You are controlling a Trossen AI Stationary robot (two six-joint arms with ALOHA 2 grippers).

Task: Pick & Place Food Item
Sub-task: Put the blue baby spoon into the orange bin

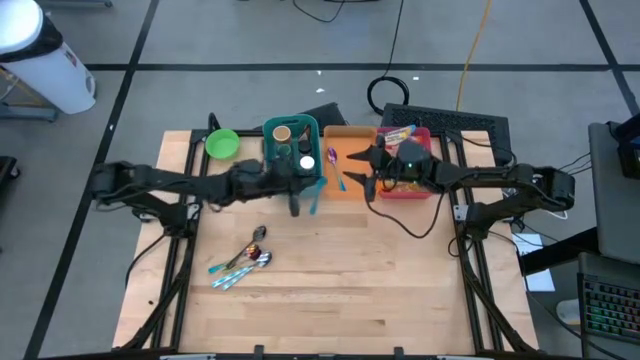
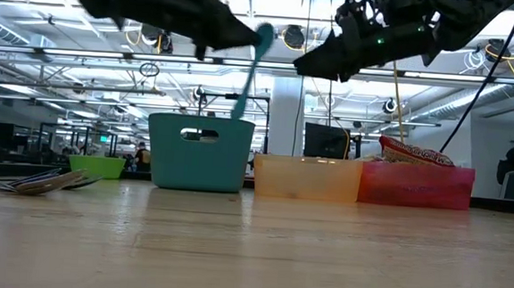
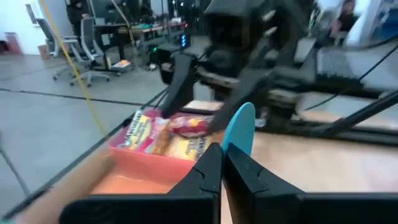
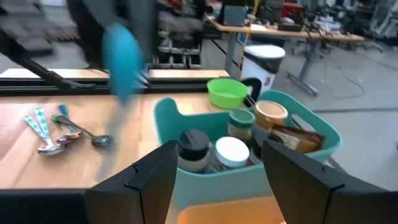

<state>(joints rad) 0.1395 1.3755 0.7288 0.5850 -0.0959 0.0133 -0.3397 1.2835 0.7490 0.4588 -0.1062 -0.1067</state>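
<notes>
Between left gripper (image 3: 222,163) jaws: teal spoon (image 3: 239,127), pinched, airborne. Right gripper (image 1: 362,170) jaws spread, empty. Food in red bin (image 1: 415,190) unpicked.

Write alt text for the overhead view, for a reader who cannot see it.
Two dark robot arms meet above a row of bins at the far edge of a wooden table: the left hand grips a teal utensil beside the teal bin, the right hand hangs open over the orange bin. Spoons lie nearer.

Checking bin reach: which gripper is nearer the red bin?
Right. The right gripper hangs open by the red bin; the left gripper, shut on a teal utensil, is past the orange bin.
</notes>
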